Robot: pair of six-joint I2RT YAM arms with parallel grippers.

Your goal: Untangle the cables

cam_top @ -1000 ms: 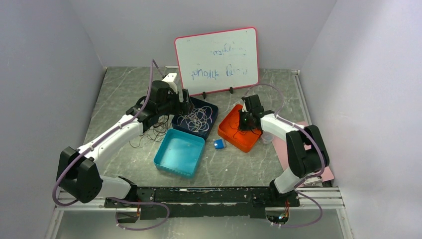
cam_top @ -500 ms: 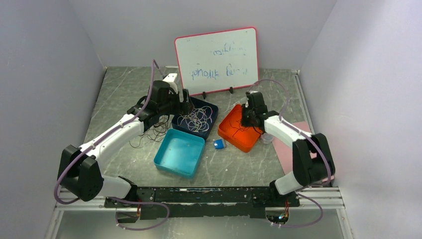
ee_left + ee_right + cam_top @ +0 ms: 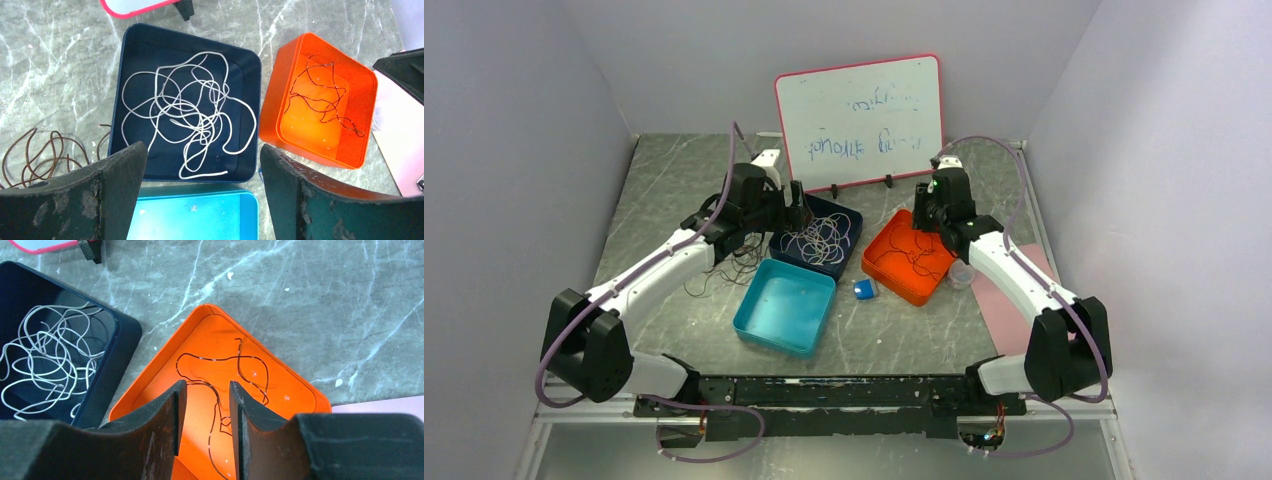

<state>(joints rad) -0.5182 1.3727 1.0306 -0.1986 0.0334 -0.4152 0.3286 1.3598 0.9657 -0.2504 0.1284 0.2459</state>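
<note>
Left wrist: your left claw is hovering wide over white cables; right claw, narrow and empty, is hanging above the orange tray. Brown cables are lying toward the left edge, probably your next pick.

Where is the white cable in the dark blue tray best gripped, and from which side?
Likely the white cable's outer loop by the dark blue tray's wall nearest the orange tray, from above: there one strand lies flat, clear of the tangle.
</note>
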